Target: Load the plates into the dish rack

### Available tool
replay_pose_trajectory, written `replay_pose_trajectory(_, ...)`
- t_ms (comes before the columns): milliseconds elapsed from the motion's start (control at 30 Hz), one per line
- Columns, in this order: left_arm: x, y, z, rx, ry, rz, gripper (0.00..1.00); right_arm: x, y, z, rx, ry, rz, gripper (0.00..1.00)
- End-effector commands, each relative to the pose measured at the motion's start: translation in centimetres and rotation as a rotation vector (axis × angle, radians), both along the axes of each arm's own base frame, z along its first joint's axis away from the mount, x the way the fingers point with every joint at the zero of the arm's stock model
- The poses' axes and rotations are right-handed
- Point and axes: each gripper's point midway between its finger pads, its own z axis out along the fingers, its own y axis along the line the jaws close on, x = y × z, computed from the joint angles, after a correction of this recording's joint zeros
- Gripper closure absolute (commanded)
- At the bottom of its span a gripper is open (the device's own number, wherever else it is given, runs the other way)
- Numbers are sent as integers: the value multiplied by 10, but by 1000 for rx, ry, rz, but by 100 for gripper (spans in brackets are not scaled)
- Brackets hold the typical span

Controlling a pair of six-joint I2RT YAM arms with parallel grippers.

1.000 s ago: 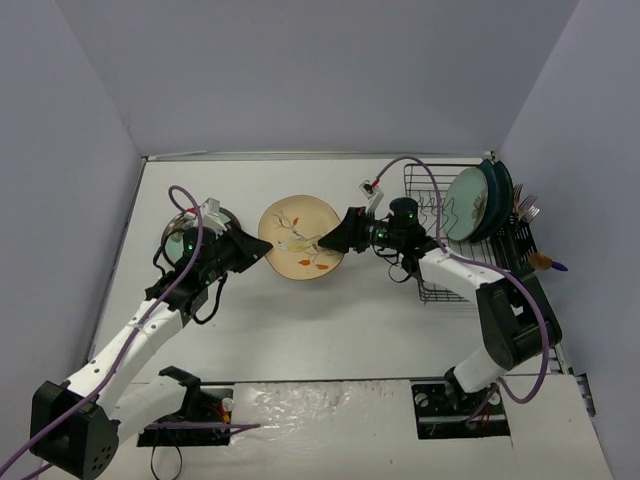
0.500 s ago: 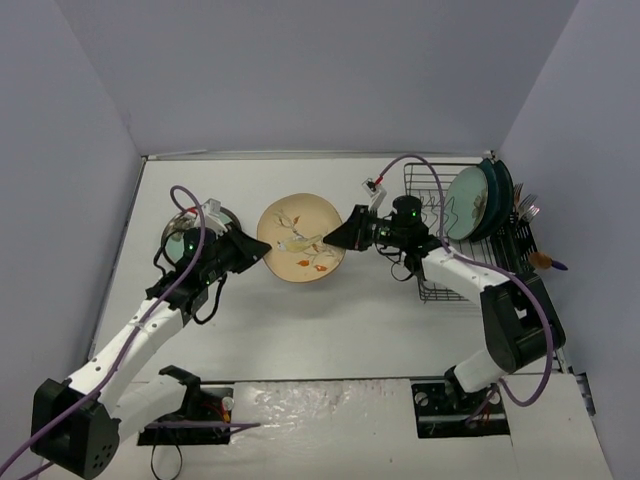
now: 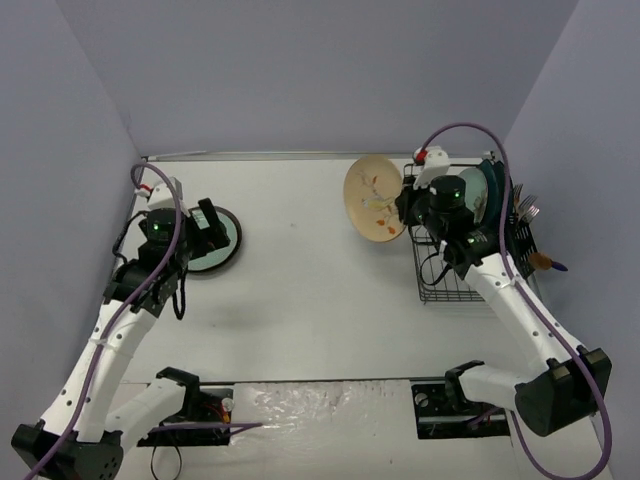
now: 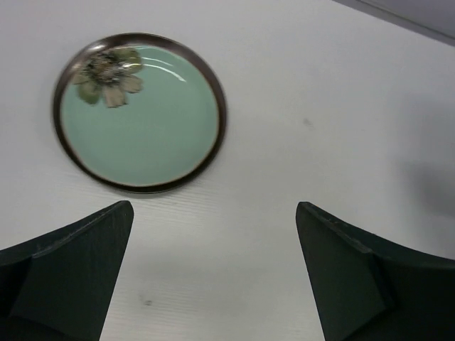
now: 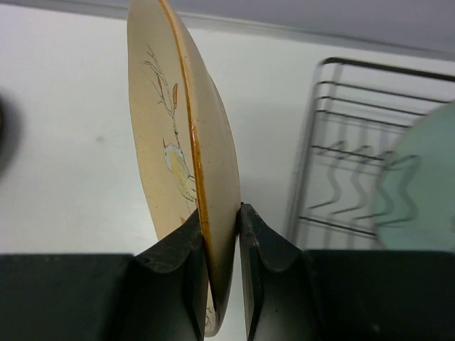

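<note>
cream floral plate clamped upright in right hand, left hand wide above mint-green plate

A flat white rectangular table is closed in by plain matte lavender-grey walls along its far, left and right edges. A thin pale metal strip lines the far edge. Light is soft and even, shadows faint.

Top camera looking down from behind arm bases, taking in whole table. Left wrist camera facing down, sharing dark-rimmed green plate. Right wrist camera sitting close, sharing cream plate, dish rack.
</note>
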Motion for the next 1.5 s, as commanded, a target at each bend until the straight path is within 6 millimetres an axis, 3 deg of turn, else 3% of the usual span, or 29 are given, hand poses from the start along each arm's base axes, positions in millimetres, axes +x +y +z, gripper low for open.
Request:
replay_pose_trajectory(0,-18,64,-13,228,105,106,3,19,-109,103,-162,-298,-441,100)
replay_pose_trajectory(133,-22,79,-30,236,121,146,3,25,-148,120,-210,-337,-569,100)
replay_pose_trajectory(333,-26,85,-50,238,154,165,3,35,-181,117,-344,-355,-721,100)
replay_pose_trajectory(433,-27,86,-51,243,159,169,3,46,-187,111,-372,-361,-725,100)
replay_pose_trajectory(567,-30,89,-51,249,152,179,3,68,-190,85,-396,-312,-703,100)
replay_pose_trajectory(867,-30,91,-52,257,160,188,3,90,-198,36,-400,-241,-690,100)
replay_pose_trajectory(1033,-30,92,-52,256,160,192,3,97,-195,16,-393,-209,-644,100)
replay_pose_trajectory(1200,-30,94,-54,253,169,195,3,103,-185,-15,-372,-150,-573,100)
replay_pose_trajectory(1467,-30,95,-55,257,171,200,3,102,-176,-50,-316,-90,-549,98)
